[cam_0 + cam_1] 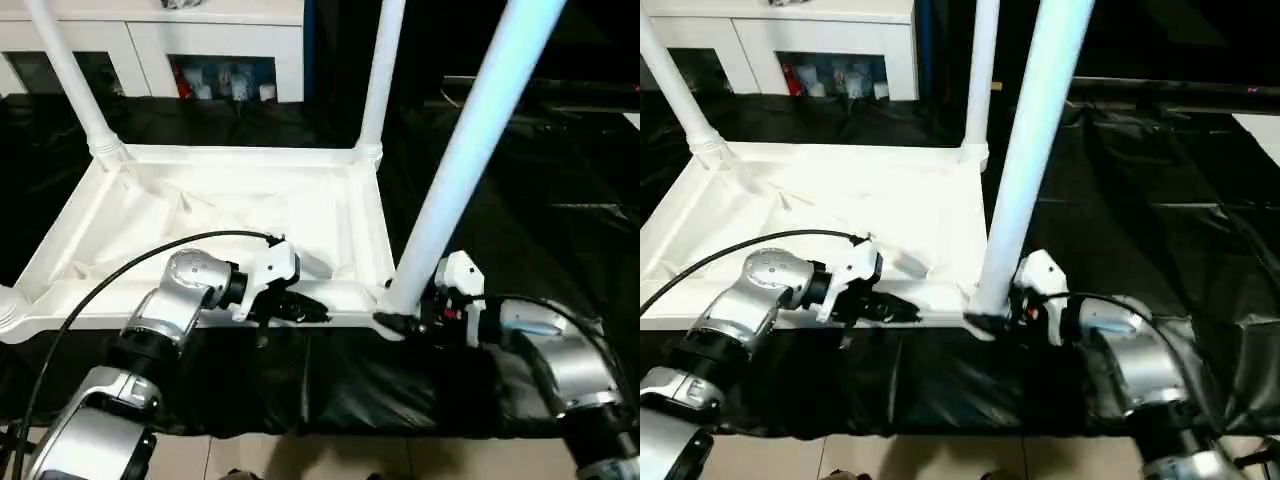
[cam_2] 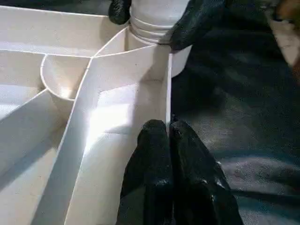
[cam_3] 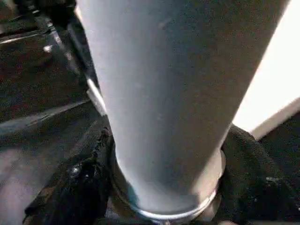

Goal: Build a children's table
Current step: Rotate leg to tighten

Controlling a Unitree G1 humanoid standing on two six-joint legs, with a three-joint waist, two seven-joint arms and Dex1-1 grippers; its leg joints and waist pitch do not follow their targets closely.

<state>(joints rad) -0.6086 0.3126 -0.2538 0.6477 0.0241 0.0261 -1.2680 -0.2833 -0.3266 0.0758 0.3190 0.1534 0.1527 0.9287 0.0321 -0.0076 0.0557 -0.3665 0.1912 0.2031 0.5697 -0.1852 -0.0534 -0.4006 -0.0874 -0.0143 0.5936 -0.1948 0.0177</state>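
The table (image 1: 330,215), lower centre, looks light, stiff and slick: left gripper (image 2: 168,129) pinches its rim, right gripper (image 1: 400,318) clamps the leg (image 1: 470,150) low, the best hold.

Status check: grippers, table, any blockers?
Left gripper shut on the tabletop near rim. Right gripper shut on the near-right leg at its base, in the corner socket. Two far legs standing. Nothing in the way.
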